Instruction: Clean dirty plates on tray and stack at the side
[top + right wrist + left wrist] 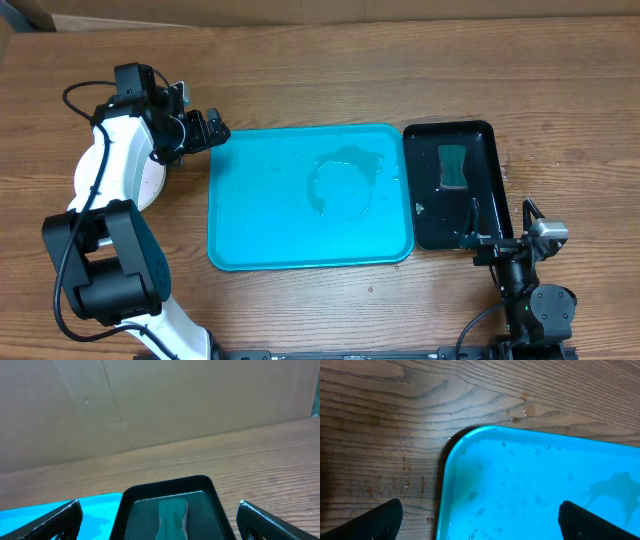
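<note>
The turquoise tray lies mid-table with no plates on it, only water drops and a wet patch. A round white plate lies on the table left of the tray, largely under my left arm. Whether other plates lie beneath it I cannot tell; the cyan and yellow-green plates do not show. My left gripper is open and empty, just off the tray's far-left corner. The left wrist view shows that corner between its open fingers. My right gripper is open and empty by the table's near right edge, its fingers wide apart.
A glossy black tray with water in it stands right of the turquoise tray and holds a green sponge, which also shows in the right wrist view. A cardboard wall stands behind the table.
</note>
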`<act>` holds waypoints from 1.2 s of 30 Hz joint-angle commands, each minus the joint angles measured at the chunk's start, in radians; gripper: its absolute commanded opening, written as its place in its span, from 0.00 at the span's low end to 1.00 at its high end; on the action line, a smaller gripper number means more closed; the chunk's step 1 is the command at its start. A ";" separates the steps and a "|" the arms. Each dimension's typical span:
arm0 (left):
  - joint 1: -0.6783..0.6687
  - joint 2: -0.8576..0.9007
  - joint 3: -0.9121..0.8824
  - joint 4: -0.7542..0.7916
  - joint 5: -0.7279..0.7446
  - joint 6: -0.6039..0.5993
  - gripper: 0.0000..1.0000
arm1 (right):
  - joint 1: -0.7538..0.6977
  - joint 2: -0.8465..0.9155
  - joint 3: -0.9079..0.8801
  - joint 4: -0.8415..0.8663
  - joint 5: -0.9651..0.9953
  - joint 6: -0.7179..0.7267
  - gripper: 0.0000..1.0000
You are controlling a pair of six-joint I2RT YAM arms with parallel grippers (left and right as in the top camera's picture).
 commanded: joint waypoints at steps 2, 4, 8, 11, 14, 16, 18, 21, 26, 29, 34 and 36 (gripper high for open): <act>0.002 -0.004 -0.005 0.001 -0.008 0.022 1.00 | -0.003 -0.011 -0.010 0.002 0.016 0.004 1.00; 0.002 -0.010 -0.005 0.000 -0.008 0.022 1.00 | -0.003 -0.011 -0.010 0.002 0.016 0.004 1.00; -0.009 -0.079 -0.005 0.000 -0.008 0.021 1.00 | -0.003 -0.011 -0.010 0.002 0.016 0.004 1.00; -0.023 -0.150 -0.005 0.000 -0.008 0.022 1.00 | -0.003 -0.011 -0.010 0.002 0.016 0.004 1.00; -0.032 -0.224 -0.005 0.000 -0.007 0.022 1.00 | -0.003 -0.011 -0.010 0.002 0.016 0.004 1.00; -0.031 -0.271 -0.005 0.000 -0.008 0.022 1.00 | -0.003 -0.011 -0.010 0.002 0.016 0.004 1.00; -0.027 -0.325 -0.005 0.000 -0.008 0.022 1.00 | -0.003 -0.011 -0.010 0.002 0.016 0.004 1.00; -0.034 -0.407 -0.005 0.000 -0.007 0.021 1.00 | -0.003 -0.011 -0.010 0.002 0.016 0.004 1.00; -0.057 -0.517 -0.005 0.000 -0.008 0.022 1.00 | -0.003 -0.011 -0.010 0.002 0.016 0.004 1.00; -0.056 -0.571 -0.005 -0.023 -0.008 0.022 1.00 | -0.003 -0.011 -0.010 0.002 0.016 0.004 1.00; -0.056 -0.657 -0.026 -0.105 -0.008 0.022 1.00 | -0.003 -0.011 -0.010 0.002 0.016 0.004 1.00; -0.056 -0.699 -0.072 -0.098 -0.013 0.026 1.00 | -0.003 -0.011 -0.010 0.002 0.016 0.004 1.00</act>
